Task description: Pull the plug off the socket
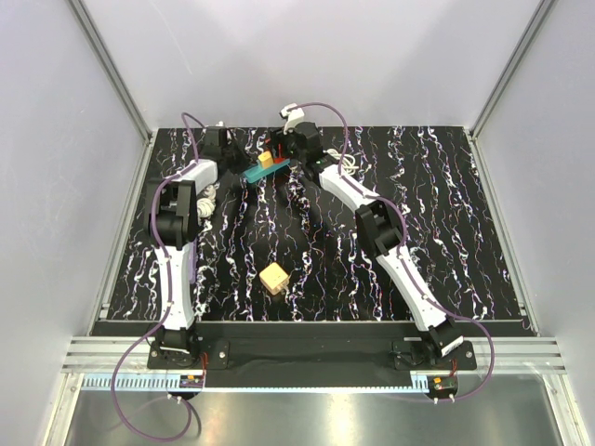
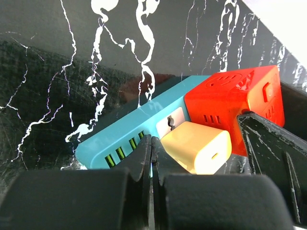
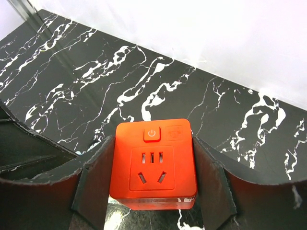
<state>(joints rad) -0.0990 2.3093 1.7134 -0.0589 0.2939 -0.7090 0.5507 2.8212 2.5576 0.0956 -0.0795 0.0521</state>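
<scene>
The black marbled counter point(image 1: 446, 242) carries everything, and both arms reach to its far middle, where the work is gathered. The teal-blue power strip point(image 2: 144, 122) lies there flat, its white cord point(image 1: 206, 197) heaped in a loose coil off to the left, slack, so it should not tug on the strip.

At one end of the strip sits an orange-red cube plug point(image 3: 152, 165), its face with the power button and outlets turned toward the right wrist camera. The right hand point(image 3: 152, 143) is closed on this cube, one finger flat against each side. That is a square hold, suited to drawing it straight out. The left wrist view shows the cube against the strip, so it looks not yet pulled free.

The left hand point(image 2: 194, 143) is set low over the strip, with both fingers shut together at the strip's edge. It is probably there to pin the strip down against the pull. I cannot tell whether it is actually pressing.

Just beyond those fingertips a pale yellow adapter point(image 2: 199, 148) is plugged in beside the cube. A tan block point(image 1: 274, 278) lies well apart, nearer the arm bases.
</scene>
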